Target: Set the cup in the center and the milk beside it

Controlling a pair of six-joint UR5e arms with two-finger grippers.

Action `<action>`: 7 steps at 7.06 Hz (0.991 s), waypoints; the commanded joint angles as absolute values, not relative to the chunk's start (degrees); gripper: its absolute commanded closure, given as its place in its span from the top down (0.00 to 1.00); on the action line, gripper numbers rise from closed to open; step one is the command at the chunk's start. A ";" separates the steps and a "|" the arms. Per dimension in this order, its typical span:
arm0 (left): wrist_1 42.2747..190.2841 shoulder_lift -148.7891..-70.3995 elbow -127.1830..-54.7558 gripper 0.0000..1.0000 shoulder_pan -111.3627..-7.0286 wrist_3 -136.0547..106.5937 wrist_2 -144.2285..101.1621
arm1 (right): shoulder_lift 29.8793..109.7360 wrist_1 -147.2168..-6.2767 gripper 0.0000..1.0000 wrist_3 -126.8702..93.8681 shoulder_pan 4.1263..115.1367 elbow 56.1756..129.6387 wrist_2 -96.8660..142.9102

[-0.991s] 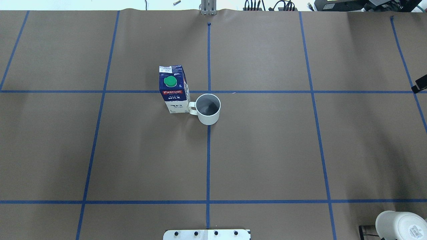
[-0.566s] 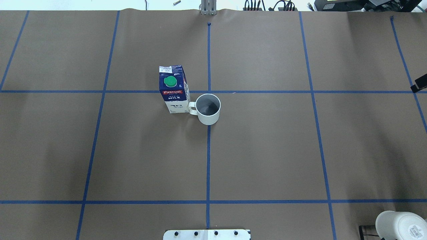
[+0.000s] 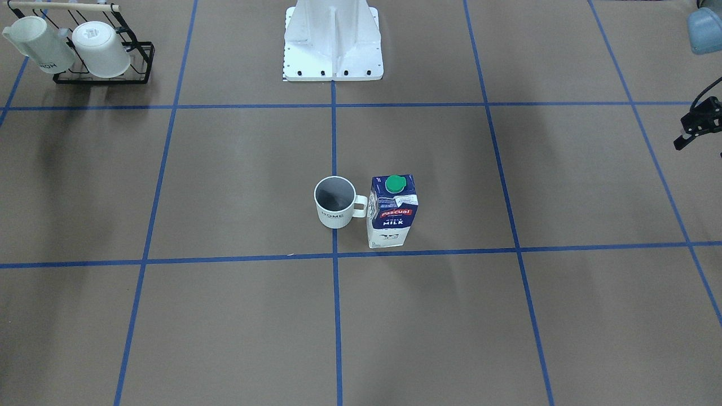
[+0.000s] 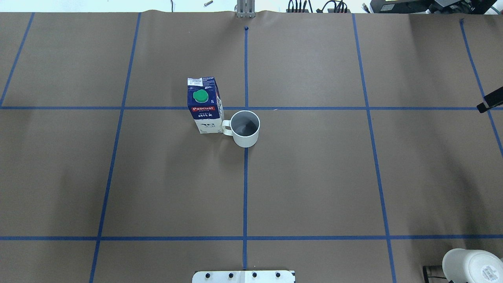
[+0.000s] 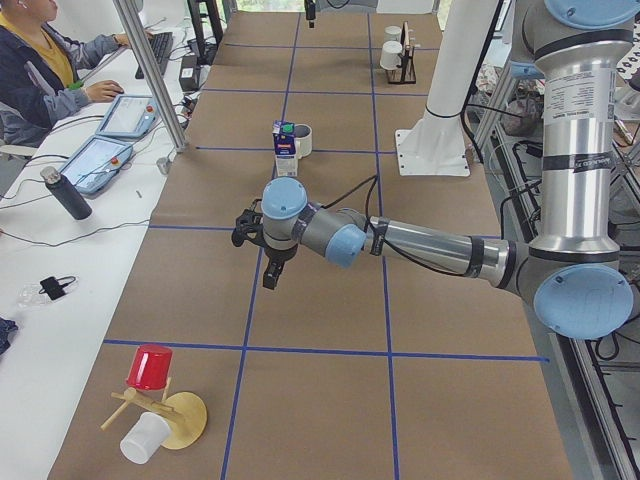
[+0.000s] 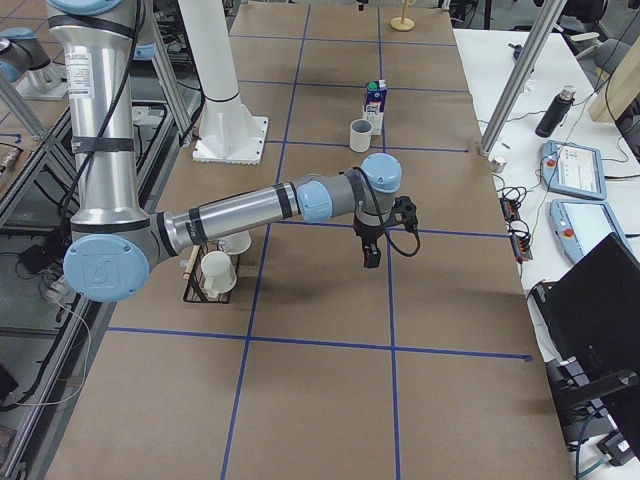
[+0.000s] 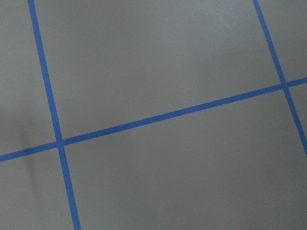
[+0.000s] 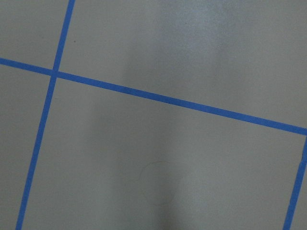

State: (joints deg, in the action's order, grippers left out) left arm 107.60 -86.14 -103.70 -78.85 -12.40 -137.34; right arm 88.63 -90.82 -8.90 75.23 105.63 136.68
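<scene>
The bench (image 4: 314,177), brown paper gridded in blue tape, has an operator (image 5: 40,60) seated alongside. The milk (image 4: 205,105) and cup (image 4: 245,128) stand unmoved, with the cup on the center line and the milk just beside its handle, so placement looks complete. Both end effectors have drifted slightly. Both are wide open.

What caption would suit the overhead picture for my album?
White cup centred on the table, milk carton upright beside its handle.

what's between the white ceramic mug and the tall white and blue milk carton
Just the squared handle of the white ceramic mug, pointing at the white and blue milk carton; the overhead view shows it.
</scene>
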 commanded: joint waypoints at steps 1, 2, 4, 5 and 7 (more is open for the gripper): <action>107.85 -86.22 -106.50 0.98 -76.49 -13.44 -137.81 | 88.42 -90.79 1.00 -9.05 75.23 106.16 136.58; 107.93 -86.22 -107.05 0.98 -74.81 -16.84 -137.64 | 88.59 -90.79 1.00 -9.05 75.23 106.26 136.67; 108.11 -82.82 -107.40 0.98 -74.00 -21.53 -136.68 | 88.59 -90.79 1.00 -9.05 75.23 105.56 136.50; 108.28 -81.23 -108.71 0.98 -74.18 -21.01 -131.71 | 89.20 -90.88 1.00 -9.05 75.32 105.12 135.36; 107.93 -79.63 -110.05 0.98 -73.83 -18.98 -129.11 | 89.47 -90.88 1.00 -9.05 75.50 105.12 134.56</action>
State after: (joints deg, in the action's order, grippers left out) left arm 108.07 -80.49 -109.87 -73.98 -19.64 -130.65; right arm 89.28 -90.87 -9.05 75.39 105.18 134.96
